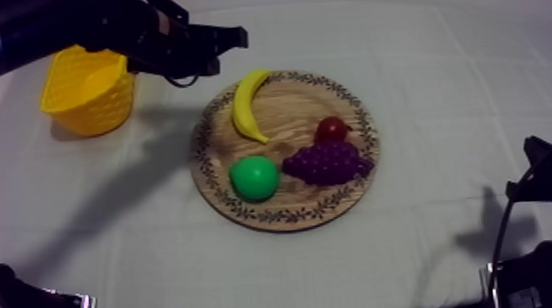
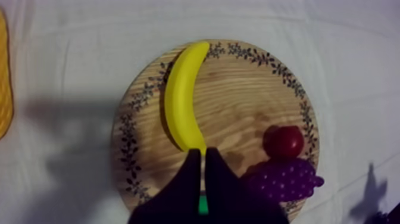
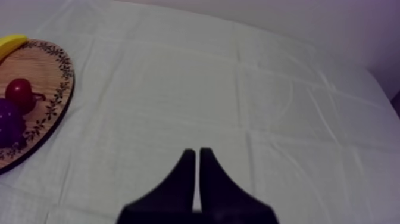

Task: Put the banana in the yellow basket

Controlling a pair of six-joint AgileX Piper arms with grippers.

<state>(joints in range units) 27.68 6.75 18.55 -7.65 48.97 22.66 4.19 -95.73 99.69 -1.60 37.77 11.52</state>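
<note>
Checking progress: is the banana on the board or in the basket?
On the board: the banana lies along its patterned rim.

Smooth banana (image 2: 181,101) on grained wooden board (image 2: 238,101); matt, creased cloth (image 1: 438,84).

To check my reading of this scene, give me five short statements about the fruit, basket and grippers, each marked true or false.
1. The banana lies on the wooden board. True.
2. The left gripper is shut on the banana. False: it is shut on nothing, by the banana's end.
3. The yellow basket stands at the table's right side. False: it stands at the left side.
4. The small red fruit sits right beside the grapes. True.
5. The right gripper is shut, over bare cloth. True.
</note>
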